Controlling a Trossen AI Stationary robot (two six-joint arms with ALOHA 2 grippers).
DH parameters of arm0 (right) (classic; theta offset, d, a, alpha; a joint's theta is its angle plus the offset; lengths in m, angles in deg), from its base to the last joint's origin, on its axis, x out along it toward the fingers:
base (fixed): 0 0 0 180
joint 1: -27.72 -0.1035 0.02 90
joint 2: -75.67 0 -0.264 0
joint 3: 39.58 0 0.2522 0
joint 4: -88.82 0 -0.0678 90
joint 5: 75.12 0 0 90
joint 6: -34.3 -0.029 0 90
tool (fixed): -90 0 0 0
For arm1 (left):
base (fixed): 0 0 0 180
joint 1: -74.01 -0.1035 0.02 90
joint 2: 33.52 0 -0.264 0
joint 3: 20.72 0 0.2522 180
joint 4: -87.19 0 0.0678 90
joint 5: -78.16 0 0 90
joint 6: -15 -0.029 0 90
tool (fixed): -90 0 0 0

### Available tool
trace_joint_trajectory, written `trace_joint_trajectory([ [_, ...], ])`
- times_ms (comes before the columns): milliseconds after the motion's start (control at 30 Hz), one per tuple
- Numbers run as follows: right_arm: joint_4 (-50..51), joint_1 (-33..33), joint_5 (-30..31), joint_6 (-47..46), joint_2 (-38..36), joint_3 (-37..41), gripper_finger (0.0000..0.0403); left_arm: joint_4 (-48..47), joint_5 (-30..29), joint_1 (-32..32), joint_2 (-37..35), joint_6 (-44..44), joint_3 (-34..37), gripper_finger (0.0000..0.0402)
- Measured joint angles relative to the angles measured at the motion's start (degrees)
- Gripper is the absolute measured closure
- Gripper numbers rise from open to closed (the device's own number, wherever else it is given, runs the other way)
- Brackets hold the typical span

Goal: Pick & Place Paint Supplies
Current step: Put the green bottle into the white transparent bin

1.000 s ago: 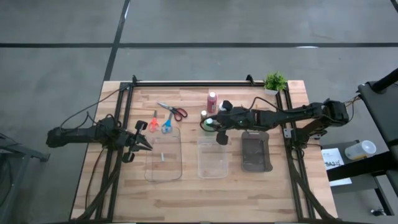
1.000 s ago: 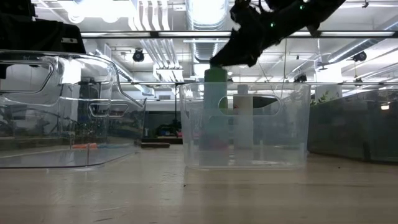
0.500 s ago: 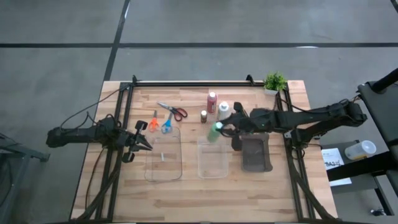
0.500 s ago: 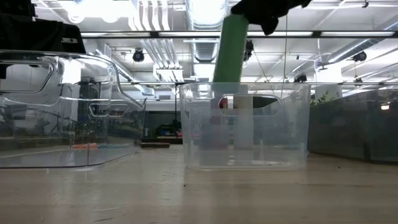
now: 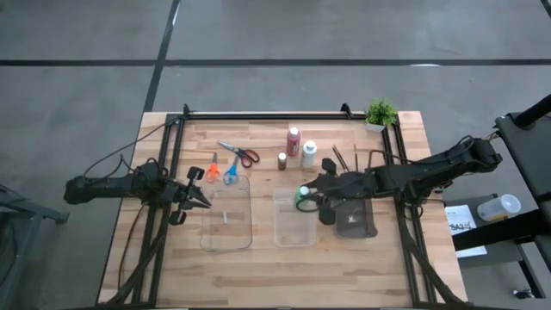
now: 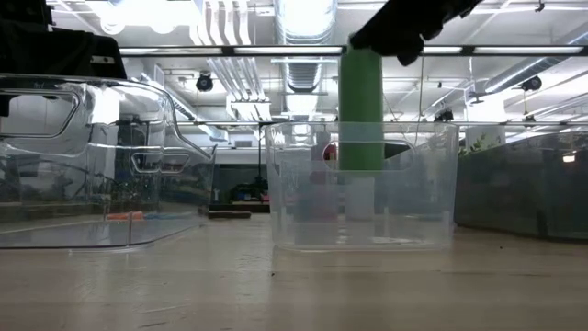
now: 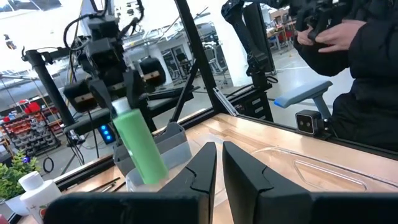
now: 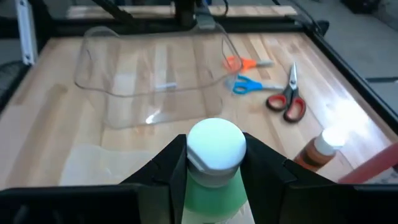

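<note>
My right gripper [image 5: 306,198] is shut on a green paint bottle [image 6: 361,110] with a white cap [image 8: 216,146], over the far right part of the middle clear tray [image 5: 293,226]. The red [image 5: 294,140], white [image 5: 309,153] and brownish [image 5: 281,160] bottles stand on the table beyond it. Thin dark brushes [image 5: 344,158] lie to their right. Red [image 5: 244,155], orange [image 5: 212,169] and blue [image 5: 231,173] scissors lie flat at the far end of the left clear tray [image 5: 225,217]. My left gripper [image 5: 200,198] waits shut at the table's left, holding nothing. My right gripper pinches the green bottle's shoulder just under the white cap [image 8: 214,180], one finger [image 8: 176,167] on each side. The fingers come from the table's right, slanting down. The bottle hangs upright, lifted clear, and its lower end [image 6: 361,164] shows through the tray's wall, above the tray's bottom.
A dark grey tray [image 5: 355,215] sits right of the middle tray, under my right arm. A small potted plant [image 5: 380,113] stands at the far right corner. Black frame rails [image 5: 169,172] run along the table's sides. A person [image 7: 357,56] stands at the near side of the table.
My right gripper has lifted the green bottle off the table beside the other bottles and carried it toward the near edge, over the middle tray. The bottle tilted on the way and now hangs upright.
</note>
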Motion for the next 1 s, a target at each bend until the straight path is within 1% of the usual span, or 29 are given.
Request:
trace_joint_trajectory([
  [200, -0.2, 0.0, 0.9, -1.1, 5.1, 0.0, 0.0289, 0.0, 0.0, 0.0, 0.0, 0.0, 0.0, 0.0366],
  [367, -1.8, 0.0, 2.6, -3.5, 7.3, 0.1, 0.0289, 0.0, 0.0, 0.0, 0.0, 0.0, 0.0, 0.0366],
  [467, -2.4, 0.0, 3.8, -3.7, 7.7, 0.3, 0.0289, 0.0, 0.0, 0.0, 0.0, 0.0, 0.0, 0.0366],
  [733, -6.8, 0.0, 3.8, -5.0, 7.6, 2.7, 0.0289, 0.0, 0.0, 0.0, 0.0, 0.0, 0.0, 0.0366],
  [1000, -15.6, 0.0, 3.9, -6.5, 6.8, 8.4, 0.0289, 0.0, 0.0, 0.0, 0.0, 0.0, 0.0, 0.0366],
])
